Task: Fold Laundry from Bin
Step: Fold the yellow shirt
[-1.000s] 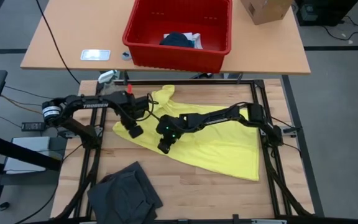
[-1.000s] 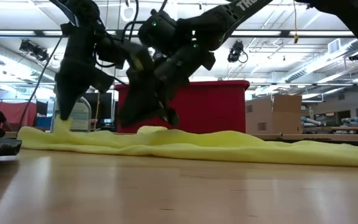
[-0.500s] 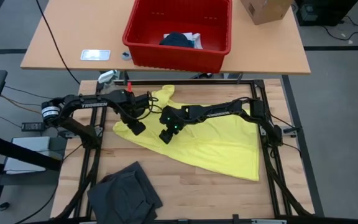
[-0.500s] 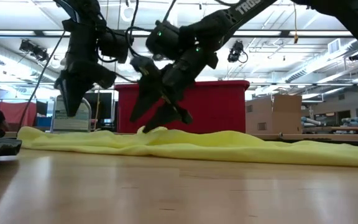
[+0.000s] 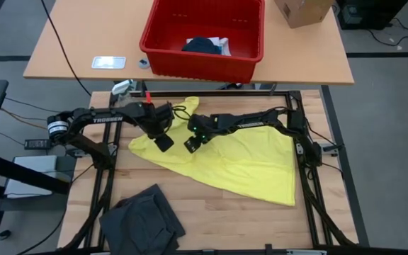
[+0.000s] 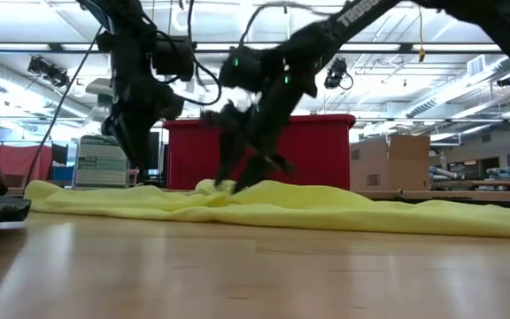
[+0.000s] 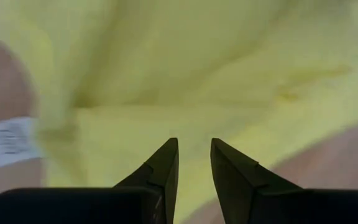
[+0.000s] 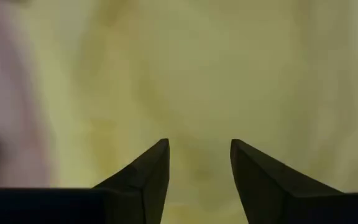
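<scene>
Wooden table carries the yellow garment, spread flat. I see my left gripper and right gripper over its near-bin end, fingers parted, holding nothing. Beyond it, the red bin holds more laundry; a dark grey garment lies opposite.

cardboard box cut off by edge, bin laundry mostly hidden

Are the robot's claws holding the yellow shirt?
No. Both the left gripper and right gripper are open above the yellow shirt, with nothing between their fingers.
</scene>
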`<state>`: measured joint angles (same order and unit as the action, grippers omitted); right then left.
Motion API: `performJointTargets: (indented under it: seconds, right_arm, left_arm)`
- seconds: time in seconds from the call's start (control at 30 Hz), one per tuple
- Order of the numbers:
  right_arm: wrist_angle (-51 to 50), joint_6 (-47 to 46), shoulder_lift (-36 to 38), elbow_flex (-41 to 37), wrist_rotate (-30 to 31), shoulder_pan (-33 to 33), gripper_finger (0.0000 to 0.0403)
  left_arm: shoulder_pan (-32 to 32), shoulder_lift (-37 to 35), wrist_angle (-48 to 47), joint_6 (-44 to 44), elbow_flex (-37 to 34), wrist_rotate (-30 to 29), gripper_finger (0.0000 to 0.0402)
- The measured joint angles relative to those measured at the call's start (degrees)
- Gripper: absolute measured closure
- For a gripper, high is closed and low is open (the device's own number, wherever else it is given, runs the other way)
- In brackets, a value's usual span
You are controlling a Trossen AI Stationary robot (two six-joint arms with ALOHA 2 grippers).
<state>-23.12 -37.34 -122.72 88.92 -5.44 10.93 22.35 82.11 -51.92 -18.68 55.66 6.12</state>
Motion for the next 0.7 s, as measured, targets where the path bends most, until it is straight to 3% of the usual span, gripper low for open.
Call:
performJointTargets:
  seconds: [0.13, 0.27, 0.43, 0.5, 0.63, 0.7]
  right_arm:
    - [4.66, 3.6, 1.66, 0.11, -5.99, -0.87, 0.0227]
    - [8.66, 4.33, 0.34, 0.07, -13.53, -1.6, 0.0233]
    - [8.69, 4.42, -2.69, 0.0, -15.04, -2.32, 0.0242]
    - [8.47, 3.2, -3.4, 0.09, -14.39, -2.37, 0.0246]
    - [-0.13, -4.34, -3.41, 0.23, -4.39, -2.26, 0.0259]
    - [-2.97, -4.04, -2.46, 0.09, -2.16, -2.24, 0.0266]
  left_arm:
    - [-0.67, 0.0, -0.01, 1.55, 0.0, 6.45, 0.0303]
    - [-0.52, 0.41, 6.49, 2.19, -3.37, 5.3, 0.0304]
    - [2.3, 2.12, 14.9, -0.22, -11.33, 4.76, 0.0304]
    - [3.35, 2.32, 16.17, -1.43, -12.64, 2.31, 0.0304]
    - [4.73, 2.33, 15.78, -2.87, -12.59, -4.17, 0.0304]
    - [5.08, 1.95, 16.75, -3.03, -12.02, -5.64, 0.0304]
